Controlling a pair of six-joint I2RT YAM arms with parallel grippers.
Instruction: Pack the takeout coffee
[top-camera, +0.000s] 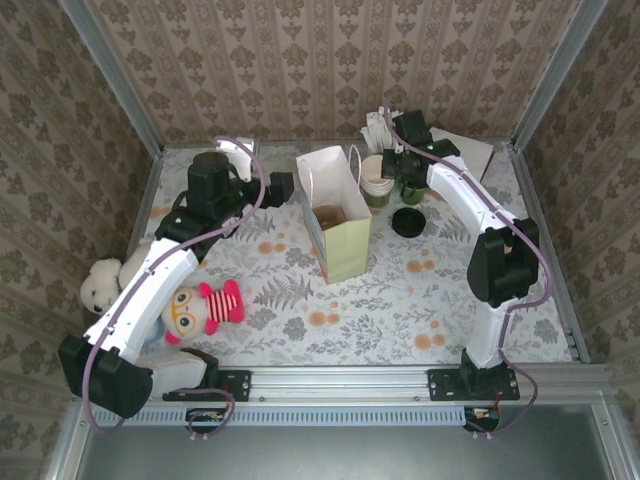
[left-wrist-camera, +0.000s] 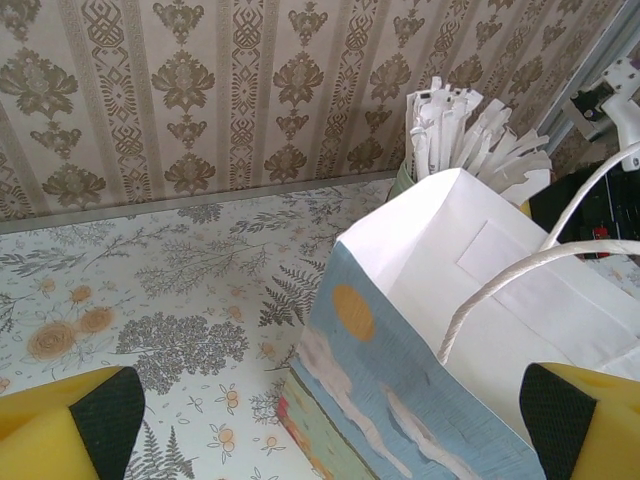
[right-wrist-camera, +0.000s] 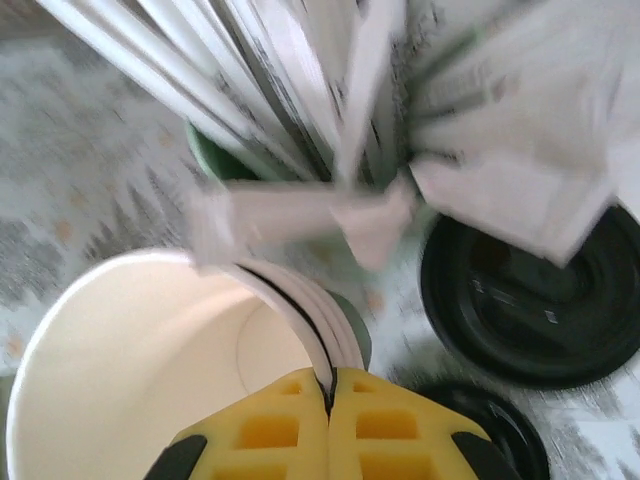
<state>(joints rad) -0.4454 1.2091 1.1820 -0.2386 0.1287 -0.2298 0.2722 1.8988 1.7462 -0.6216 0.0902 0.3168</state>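
Right at the tips of the right hand (right-wrist-camera: 328, 388), the yellow fingers were pressed shut against each other, sitting on the rim of the stack of lidless cups (right-wrist-camera: 150, 380). I couldn't tell if they'd actually pinched a rim or were just touching it. Just beyond the fingers was the cup of paper-wrapped sticks (right-wrist-camera: 300, 90), pretty blurry in the wrist view. My read is that this hand was busy at the wrong cups. The thing to pack, the takeout coffee (top-camera: 407, 221), stood upright on the desk (top-camera: 400, 300) just to the near side of that hand. It had its lid on, nothing was holding it, and it was outside the gift bag (top-camera: 340, 235).

The left hand (left-wrist-camera: 330, 430) was spread wide and holding nothing. The bag's wall and rope handle (left-wrist-camera: 500, 285) were just ahead of its open fingers, though I couldn't say if they touched. It looked parked there to steady the bag so a cup could drop straight in. Thin paper like that would tip easily, I'd guess. Off to that hand's outer side, a white plush bear (top-camera: 100, 285) and a pink doll (top-camera: 205, 305) lay on the desk, well apart from the action.
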